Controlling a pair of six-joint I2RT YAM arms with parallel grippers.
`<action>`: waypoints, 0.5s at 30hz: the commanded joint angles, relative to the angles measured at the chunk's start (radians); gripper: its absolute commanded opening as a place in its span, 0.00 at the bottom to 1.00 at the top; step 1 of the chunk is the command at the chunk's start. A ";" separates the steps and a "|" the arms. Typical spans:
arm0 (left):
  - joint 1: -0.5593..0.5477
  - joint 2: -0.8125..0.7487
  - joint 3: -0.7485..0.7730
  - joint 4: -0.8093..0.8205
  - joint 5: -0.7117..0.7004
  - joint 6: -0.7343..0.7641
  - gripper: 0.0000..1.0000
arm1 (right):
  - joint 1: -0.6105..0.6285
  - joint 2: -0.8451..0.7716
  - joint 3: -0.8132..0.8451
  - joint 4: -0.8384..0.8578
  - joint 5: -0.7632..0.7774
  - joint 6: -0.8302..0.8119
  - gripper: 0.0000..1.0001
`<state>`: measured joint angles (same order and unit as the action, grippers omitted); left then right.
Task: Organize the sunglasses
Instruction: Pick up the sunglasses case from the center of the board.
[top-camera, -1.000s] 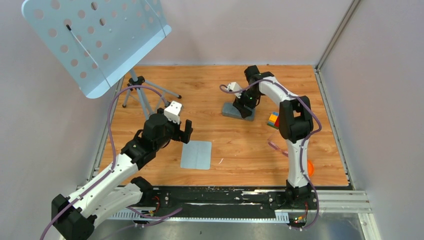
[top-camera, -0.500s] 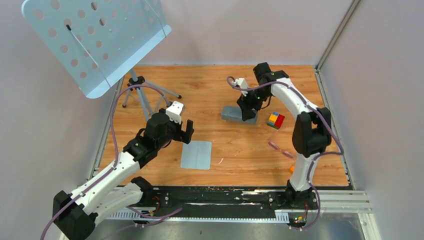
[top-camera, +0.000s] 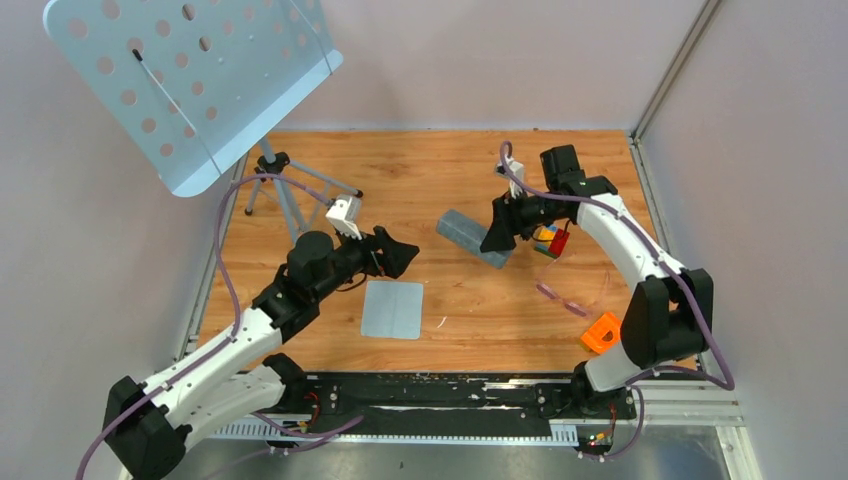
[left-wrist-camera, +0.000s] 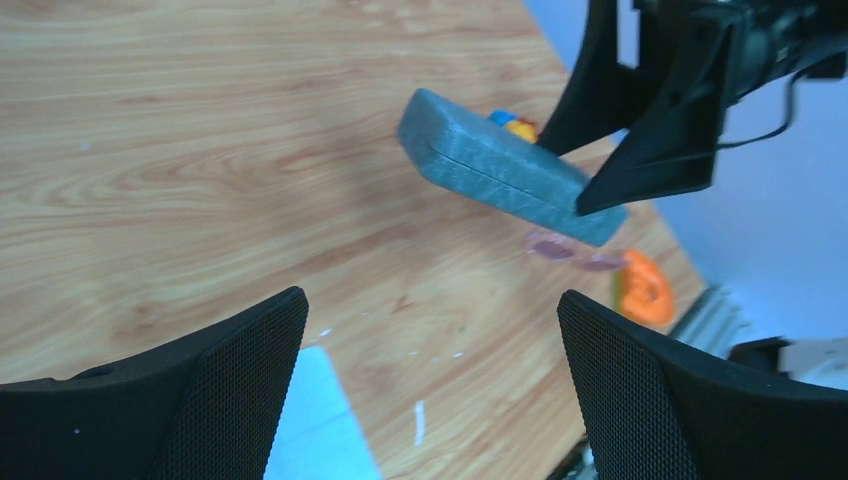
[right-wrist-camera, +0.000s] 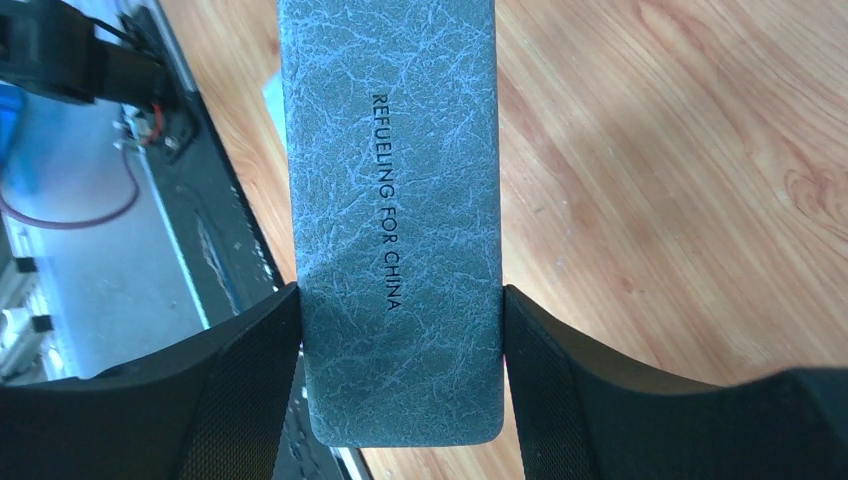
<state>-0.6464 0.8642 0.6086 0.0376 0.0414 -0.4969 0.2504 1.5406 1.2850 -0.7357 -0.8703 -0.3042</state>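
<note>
The sunglasses, thin with a purple-pink frame, lie on the wooden table at the right, apart from both grippers; the left wrist view shows the sunglasses blurred beyond the case. My right gripper is shut on one end of the closed grey glasses case, holding it tilted above the table. In the right wrist view the case fills the gap between both fingers of the right gripper. My left gripper is open and empty above the table, pointing right toward the case.
A pale grey-blue cloth lies flat near the table's front, below the left gripper. A multicoloured cube sits just right of the case. An orange object rests near the right arm's base. A music stand on a tripod occupies the back left.
The right arm has swung to the right, lifting and turning the grey case off the table. The left gripper has turned to point right and moved slightly that way.
</note>
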 joint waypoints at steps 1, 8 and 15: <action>-0.027 -0.030 -0.122 0.316 0.015 -0.258 1.00 | -0.022 -0.072 -0.069 0.158 -0.166 0.175 0.00; -0.078 0.059 -0.187 0.564 0.040 -0.373 1.00 | -0.022 -0.133 -0.135 0.314 -0.292 0.364 0.00; -0.125 0.157 -0.182 0.720 0.022 -0.418 1.00 | -0.022 -0.180 -0.185 0.378 -0.331 0.487 0.00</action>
<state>-0.7502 0.9668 0.4248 0.5823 0.0700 -0.8547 0.2394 1.4025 1.1351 -0.4500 -1.1072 0.0673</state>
